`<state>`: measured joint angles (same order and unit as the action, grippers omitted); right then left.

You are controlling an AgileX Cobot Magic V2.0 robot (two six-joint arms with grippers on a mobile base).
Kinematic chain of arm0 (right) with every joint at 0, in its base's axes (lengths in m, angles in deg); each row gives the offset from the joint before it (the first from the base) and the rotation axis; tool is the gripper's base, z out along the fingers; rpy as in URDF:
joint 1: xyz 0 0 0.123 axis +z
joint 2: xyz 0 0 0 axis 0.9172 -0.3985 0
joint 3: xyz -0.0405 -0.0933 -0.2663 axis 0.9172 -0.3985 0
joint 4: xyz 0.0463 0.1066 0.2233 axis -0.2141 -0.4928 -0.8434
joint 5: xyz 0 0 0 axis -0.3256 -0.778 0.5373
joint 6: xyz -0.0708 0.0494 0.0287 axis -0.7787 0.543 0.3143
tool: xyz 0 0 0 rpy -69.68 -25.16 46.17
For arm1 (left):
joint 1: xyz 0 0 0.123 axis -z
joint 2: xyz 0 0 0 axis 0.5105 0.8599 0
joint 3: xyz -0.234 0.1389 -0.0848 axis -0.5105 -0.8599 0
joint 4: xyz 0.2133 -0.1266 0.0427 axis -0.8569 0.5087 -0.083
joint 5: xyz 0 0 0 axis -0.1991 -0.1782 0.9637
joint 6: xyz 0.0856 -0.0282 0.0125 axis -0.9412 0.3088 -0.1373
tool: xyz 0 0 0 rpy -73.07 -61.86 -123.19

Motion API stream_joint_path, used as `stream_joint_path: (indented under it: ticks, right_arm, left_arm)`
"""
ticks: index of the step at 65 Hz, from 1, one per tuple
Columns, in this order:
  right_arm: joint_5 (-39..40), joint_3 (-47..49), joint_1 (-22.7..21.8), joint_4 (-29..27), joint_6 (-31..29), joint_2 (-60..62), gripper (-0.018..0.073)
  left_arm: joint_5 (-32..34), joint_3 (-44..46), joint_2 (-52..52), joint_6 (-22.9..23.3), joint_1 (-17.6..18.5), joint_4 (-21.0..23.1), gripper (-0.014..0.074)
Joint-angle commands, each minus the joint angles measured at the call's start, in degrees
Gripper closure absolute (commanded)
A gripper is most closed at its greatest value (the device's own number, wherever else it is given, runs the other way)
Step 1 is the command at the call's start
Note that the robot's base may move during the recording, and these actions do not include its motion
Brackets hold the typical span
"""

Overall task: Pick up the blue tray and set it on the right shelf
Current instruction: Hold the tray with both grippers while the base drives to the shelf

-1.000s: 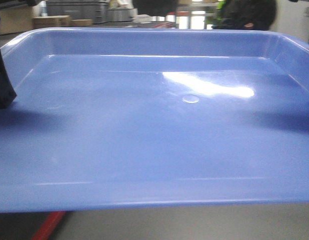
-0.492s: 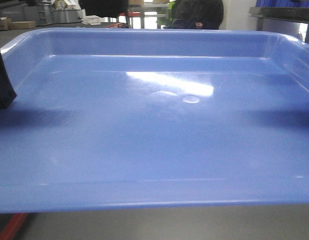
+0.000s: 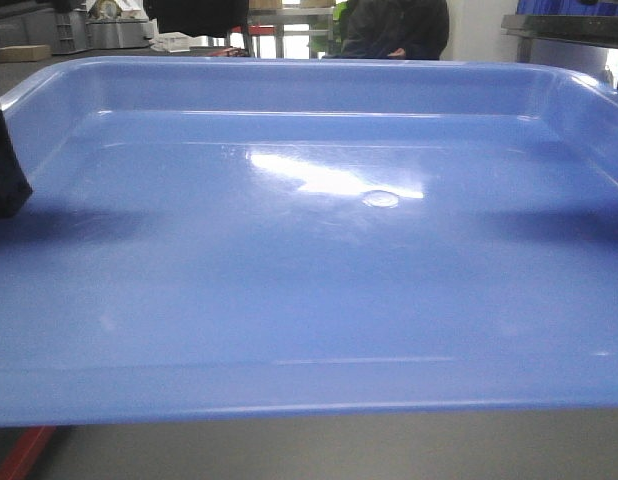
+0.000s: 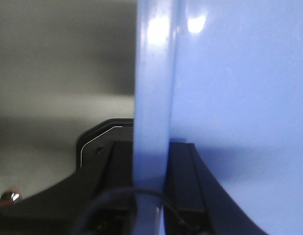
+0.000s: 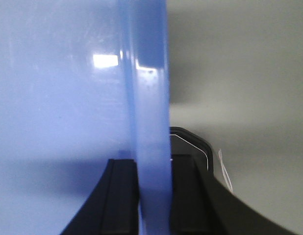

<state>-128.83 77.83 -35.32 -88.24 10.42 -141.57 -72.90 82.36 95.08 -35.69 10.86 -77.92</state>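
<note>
Carrying step; blue tray (image 3: 309, 260) fills the front view, held up; left gripper (image 4: 150, 159) and right gripper (image 5: 154, 170) each clamp a side rim; next, probably steer toward the shelf (image 3: 564, 28), upper right.

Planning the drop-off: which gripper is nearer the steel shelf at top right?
Right. The right gripper clamps the right rim of the blue tray, on the side toward the steel shelf; the left gripper clamps the opposite rim, farther away.
</note>
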Motion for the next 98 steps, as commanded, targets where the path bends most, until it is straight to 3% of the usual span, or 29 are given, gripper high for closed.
stream_joint_path:
  ticks: [1, 98]
  right_arm:
    - [1.17, 1.55, -0.24, 2.11, 0.63, 1.34, 0.0366]
    - [1.14, 1.55, -0.24, 2.11, 0.63, 1.34, 0.0366]
  left_arm:
    - [-0.04, 1.18, -1.32, 1.03, 0.27, -1.54, 0.0593]
    - [-0.04, 1.18, -1.32, 1.03, 0.27, -1.11, 0.0593]
